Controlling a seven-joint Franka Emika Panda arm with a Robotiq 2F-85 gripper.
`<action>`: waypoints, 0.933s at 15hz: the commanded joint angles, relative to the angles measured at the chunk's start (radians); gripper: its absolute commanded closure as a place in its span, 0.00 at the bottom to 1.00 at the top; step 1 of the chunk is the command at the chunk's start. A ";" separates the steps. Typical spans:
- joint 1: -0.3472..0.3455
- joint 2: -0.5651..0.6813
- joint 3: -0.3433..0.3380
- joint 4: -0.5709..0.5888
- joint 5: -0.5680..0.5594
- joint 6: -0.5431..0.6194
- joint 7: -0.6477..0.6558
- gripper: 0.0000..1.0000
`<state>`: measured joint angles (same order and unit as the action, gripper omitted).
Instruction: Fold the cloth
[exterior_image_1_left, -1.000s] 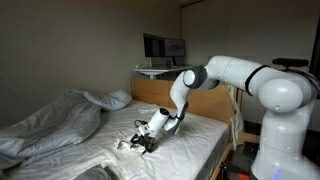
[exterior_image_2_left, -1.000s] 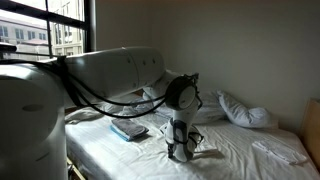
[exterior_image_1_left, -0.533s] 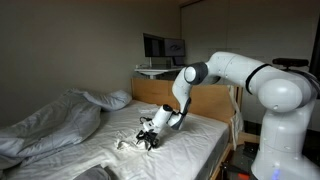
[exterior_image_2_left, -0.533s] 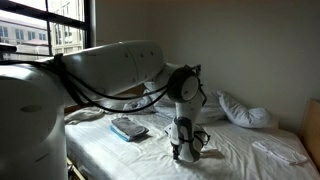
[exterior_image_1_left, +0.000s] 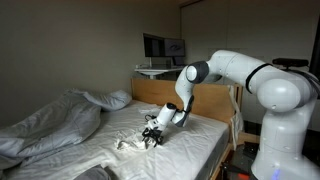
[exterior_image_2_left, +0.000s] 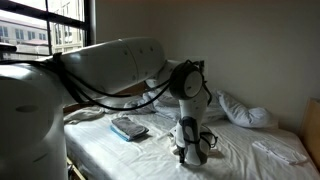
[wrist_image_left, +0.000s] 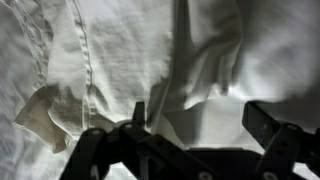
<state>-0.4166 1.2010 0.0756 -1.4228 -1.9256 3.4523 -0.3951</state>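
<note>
The arm reaches in from the right of an exterior view and bends down over the bed, so that the gripper (exterior_image_1_left: 152, 136) hangs low over the middle of the mattress (exterior_image_1_left: 205, 140). Its jaws are spread wide and nothing sits between them. In the wrist view the two dark fingers (wrist_image_left: 268, 124) stand well apart at the bottom edge, with only fabric showing between them.

The cloth (wrist_image_left: 110, 60) lies beneath the gripper on the mattress. It is white and finely wrinkled, with a stitched seam running down it and a turned-up corner at its left. A bunched, raised part of it sits just left of the gripper in an exterior view. Whether the fingertips touch the fabric cannot be told.

A thick, puffy duvet (exterior_image_1_left: 50, 125) is heaped on the left part of the bed, with a small pillow (exterior_image_1_left: 116, 98) at its far end, near the wooden headboard (exterior_image_1_left: 150, 92). A monitor (exterior_image_1_left: 163, 46) stands beyond the headboard. A flat blue-grey object (exterior_image_2_left: 128, 128) lies on the bed to the left of the gripper, apart from it, below a window (exterior_image_2_left: 40, 30).
</note>
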 joint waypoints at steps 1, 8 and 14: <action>-0.053 -0.023 -0.006 0.000 -0.011 0.004 -0.030 0.00; -0.326 -0.077 0.120 -0.070 -0.151 0.004 -0.135 0.00; -0.410 -0.124 0.201 -0.183 -0.281 0.000 -0.163 0.00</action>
<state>-0.8386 1.1309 0.2502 -1.5151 -2.1697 3.4527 -0.5386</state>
